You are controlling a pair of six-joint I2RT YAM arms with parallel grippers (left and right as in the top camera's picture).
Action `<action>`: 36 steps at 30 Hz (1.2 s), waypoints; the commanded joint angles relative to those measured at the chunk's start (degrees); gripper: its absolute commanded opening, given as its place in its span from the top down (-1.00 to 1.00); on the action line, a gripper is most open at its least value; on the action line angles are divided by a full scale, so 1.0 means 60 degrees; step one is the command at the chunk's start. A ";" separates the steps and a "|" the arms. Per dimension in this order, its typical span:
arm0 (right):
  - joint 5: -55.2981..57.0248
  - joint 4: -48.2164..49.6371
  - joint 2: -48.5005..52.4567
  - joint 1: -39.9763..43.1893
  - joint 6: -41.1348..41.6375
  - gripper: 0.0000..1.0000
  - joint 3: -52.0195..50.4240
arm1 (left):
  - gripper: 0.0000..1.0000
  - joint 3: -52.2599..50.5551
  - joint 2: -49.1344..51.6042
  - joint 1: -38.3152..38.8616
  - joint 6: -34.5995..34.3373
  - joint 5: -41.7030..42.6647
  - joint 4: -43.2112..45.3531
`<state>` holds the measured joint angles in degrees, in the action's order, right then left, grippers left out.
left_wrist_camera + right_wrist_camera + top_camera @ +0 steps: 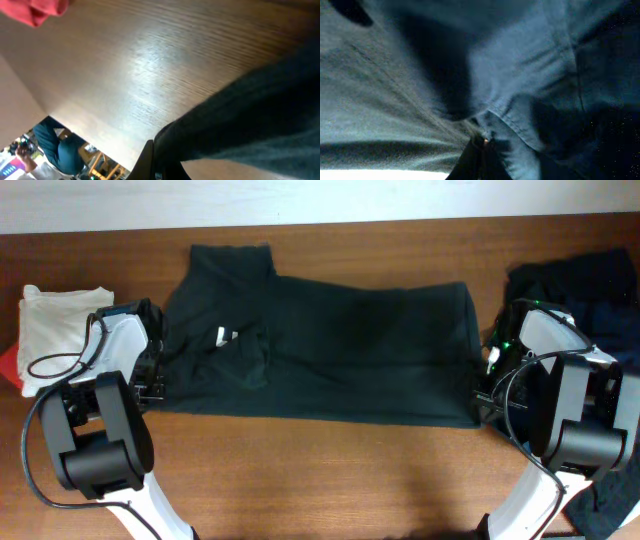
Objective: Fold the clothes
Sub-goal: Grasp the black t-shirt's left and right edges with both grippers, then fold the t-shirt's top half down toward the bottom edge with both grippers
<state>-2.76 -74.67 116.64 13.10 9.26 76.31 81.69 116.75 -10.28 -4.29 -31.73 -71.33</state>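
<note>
A large black T-shirt (330, 350) lies spread across the middle of the table, folded into a wide band, with a small white mark near its left part. My left gripper (158, 385) is at the shirt's left edge and is shut on the fabric (240, 120). My right gripper (482, 395) is at the shirt's right edge, shut on a pinch of dark cloth (485, 140). The fabric (395, 100) pulls in taut creases toward the right fingers.
A white garment (55, 320) lies at the far left, with a red one (8, 365) under its edge; the red one also shows in the left wrist view (40, 10). A heap of dark navy and black clothes (590, 290) sits at the right edge.
</note>
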 commanded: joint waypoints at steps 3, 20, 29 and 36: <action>0.0685 0.0022 0.0146 0.0375 0.0474 0.92 -0.0047 | 1.00 -0.0007 -0.0233 -0.0066 -0.2076 -0.0419 -0.0459; -0.0579 0.0011 -0.1501 0.0754 -0.0328 -0.04 0.1220 | 0.06 0.1257 -0.0900 0.0007 -0.1727 0.1005 -0.1177; -0.1796 0.0353 -0.2667 0.0226 -0.1009 -0.50 0.1464 | -0.52 0.2645 -0.0444 0.0714 0.1672 0.7187 0.4750; -0.1792 0.0809 -0.2667 -0.0561 -0.0994 -0.58 0.1461 | -0.60 0.2645 0.1614 0.0718 0.1657 0.7522 0.8364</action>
<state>-13.04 -70.39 101.51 10.61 3.81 84.23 97.34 123.74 -5.74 4.58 10.33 -25.54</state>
